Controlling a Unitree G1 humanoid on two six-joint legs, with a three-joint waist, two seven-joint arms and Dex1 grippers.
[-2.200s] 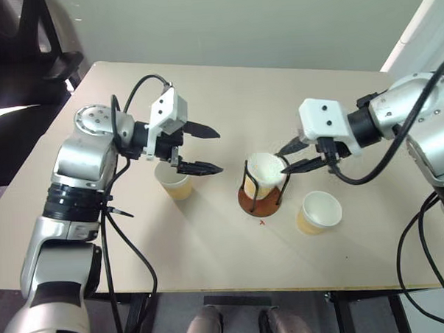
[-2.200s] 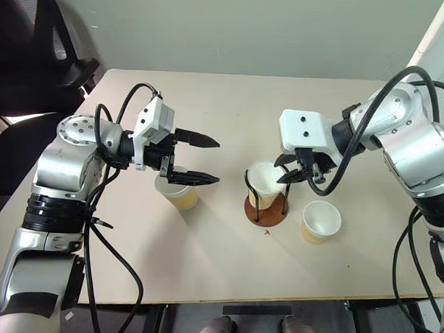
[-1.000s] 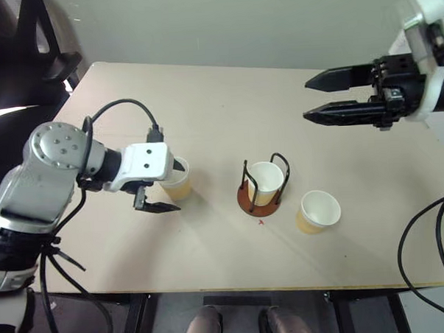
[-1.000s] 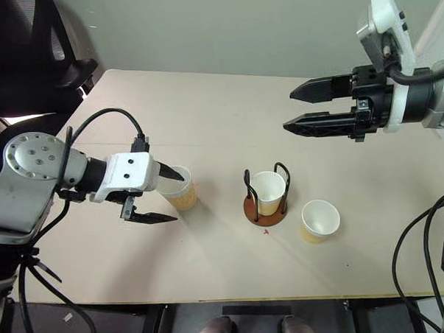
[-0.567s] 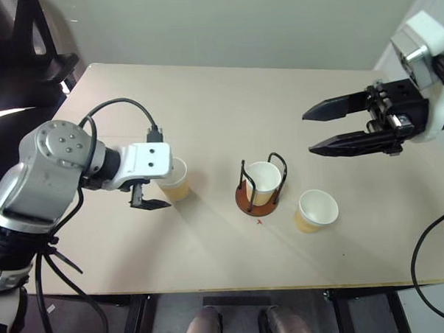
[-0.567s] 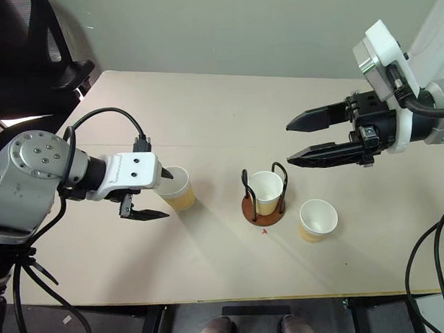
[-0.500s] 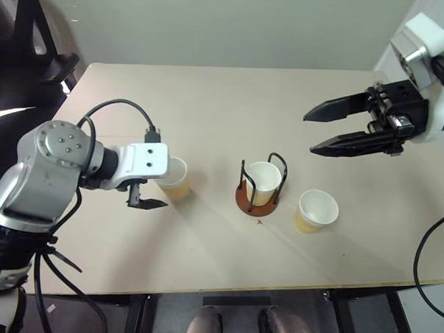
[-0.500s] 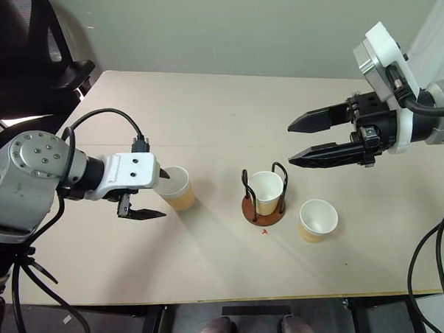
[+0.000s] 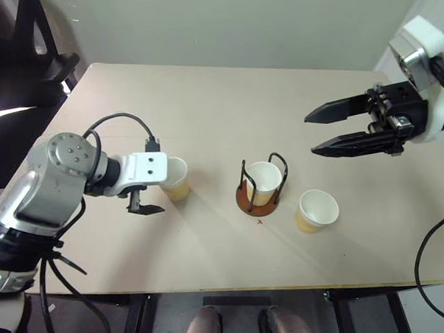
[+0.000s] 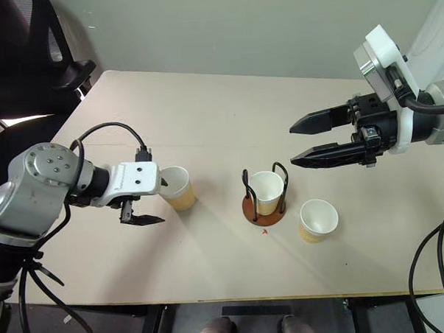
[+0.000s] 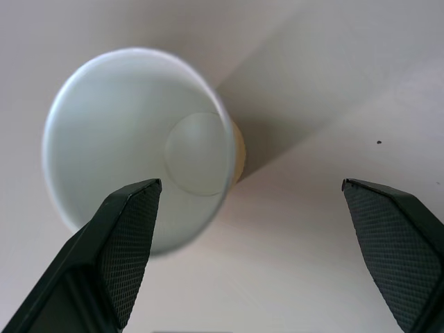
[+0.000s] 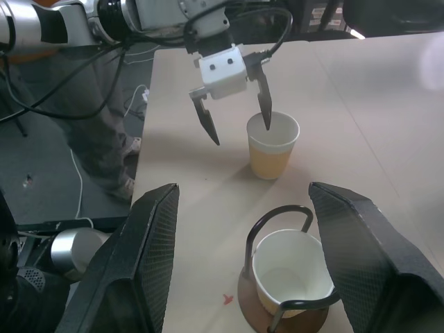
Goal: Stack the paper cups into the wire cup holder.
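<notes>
Fingers of my left gripper [image 10: 151,201] stand apart, one tip seemingly inside a paper cup's [image 10: 177,187] rim. My right gripper [image 10: 303,141], fingers spread and empty, hangs above the wire holder [image 10: 265,194] containing one cup, another cup [image 10: 317,220] beside it.

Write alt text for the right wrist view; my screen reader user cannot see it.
The open left gripper has one finger dipped inside a paper cup on the tan table. Nearer, another cup sits in the wire cup holder, framed by the right gripper's spread fingers.
</notes>
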